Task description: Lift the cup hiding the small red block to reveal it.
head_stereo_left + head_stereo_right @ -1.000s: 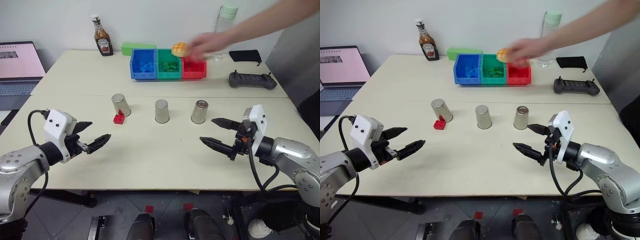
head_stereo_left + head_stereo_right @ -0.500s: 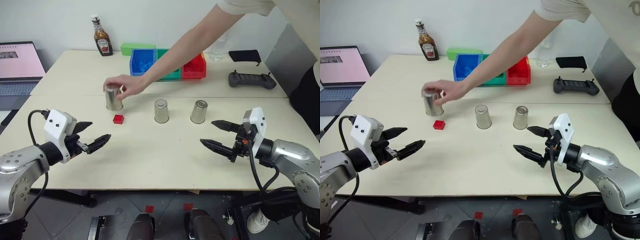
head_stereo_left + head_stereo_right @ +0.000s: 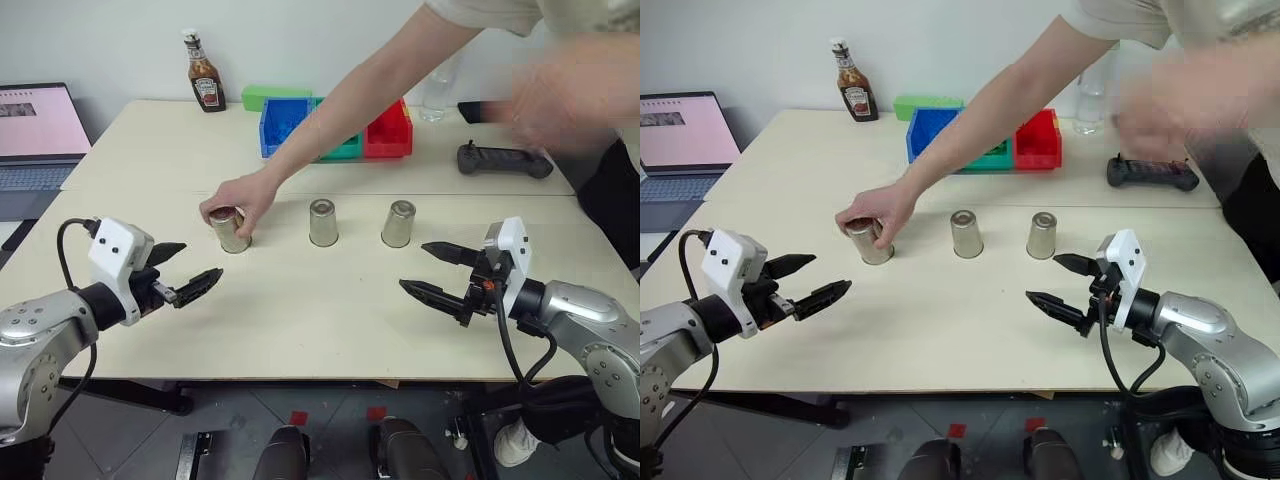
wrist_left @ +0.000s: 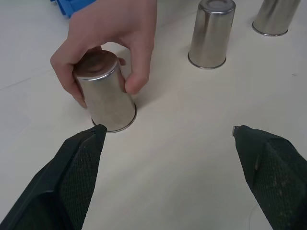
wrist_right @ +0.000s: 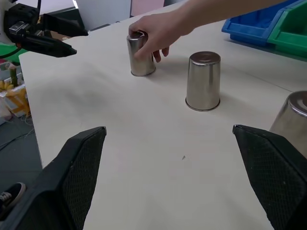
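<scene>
A person's arm [image 3: 340,110] slants across the table [image 3: 300,310] to the left cup [image 3: 231,230], its hand [image 3: 235,200] on top — blocking it. The middle cup [image 3: 322,221] and right cup [image 3: 398,223] stand unobstructed — bare table in front.

My 3 cups [image 3: 323,222] are silvery brushed metal on a pale cream surface [image 3: 300,320], and the fingers of my left end effector [image 3: 178,272] and right end effector [image 3: 437,272] are black under white housings. Behind the cups sit a blue bin [image 3: 283,126], a green bin [image 3: 343,151] and a red bin [image 3: 390,133]. The ketchup bottle [image 3: 205,74] is dark brown with a white cap, the controller [image 3: 504,160] dark grey, and the laptop screen [image 3: 30,122] pink.
</scene>
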